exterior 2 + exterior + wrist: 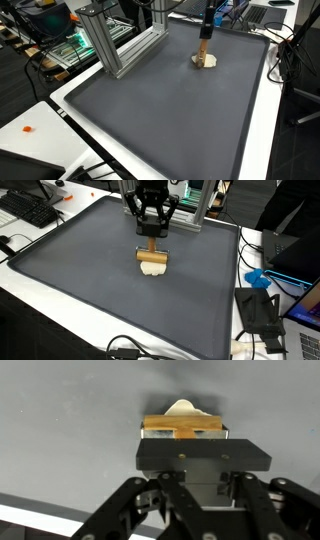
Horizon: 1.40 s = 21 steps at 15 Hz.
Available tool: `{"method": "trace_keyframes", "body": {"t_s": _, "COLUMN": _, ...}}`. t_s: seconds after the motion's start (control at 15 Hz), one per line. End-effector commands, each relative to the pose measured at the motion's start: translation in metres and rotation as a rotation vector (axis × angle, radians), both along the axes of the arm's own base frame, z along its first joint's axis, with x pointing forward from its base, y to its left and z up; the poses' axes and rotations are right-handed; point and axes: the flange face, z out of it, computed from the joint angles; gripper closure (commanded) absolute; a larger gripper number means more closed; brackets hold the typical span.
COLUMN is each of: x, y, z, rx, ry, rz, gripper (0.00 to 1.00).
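Note:
My gripper [152, 230] hangs over the far middle of a dark grey mat [90, 280], its fingers pointing down. It is shut on the upright stem of a wooden tool [152, 253] whose crossbar lies just below the fingers. A whitish lump [152, 268] sits under the crossbar on the mat; I cannot tell whether it is part of the tool. In an exterior view the stem [204, 47] stands upright under the gripper [206, 27]. In the wrist view the wooden bar [182, 424] and the white lump [183, 406] show beyond the gripper [203, 478].
An aluminium frame [125, 45] stands on the mat's far side beside the arm. A keyboard [30, 210] lies off one corner. A blue object [258, 278], black boxes [258, 310] and cables lie along the white table edge. A small orange item [27, 129] sits on the white table.

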Motion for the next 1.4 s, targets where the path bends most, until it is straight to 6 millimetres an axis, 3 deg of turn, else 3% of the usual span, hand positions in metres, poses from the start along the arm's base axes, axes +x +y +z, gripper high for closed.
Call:
{"method": "trace_keyframes", "body": {"t_s": 0.0, "x": 0.010, "y": 0.009, "z": -0.025, "rx": 0.026, "ry": -0.055, "rz": -0.119, "gripper": 0.78}}
{"method": "trace_keyframes", "body": {"t_s": 0.67, "x": 0.019, "y": 0.012, "z": -0.033, "rx": 0.032, "ry": -0.173, "rz": -0.361, "gripper": 0.78}}
{"method": "trace_keyframes", "body": {"t_s": 1.33, "x": 0.006, "y": 0.010, "z": -0.024, "rx": 0.011, "ry": -0.011, "rz": -0.298, "gripper": 0.78}}
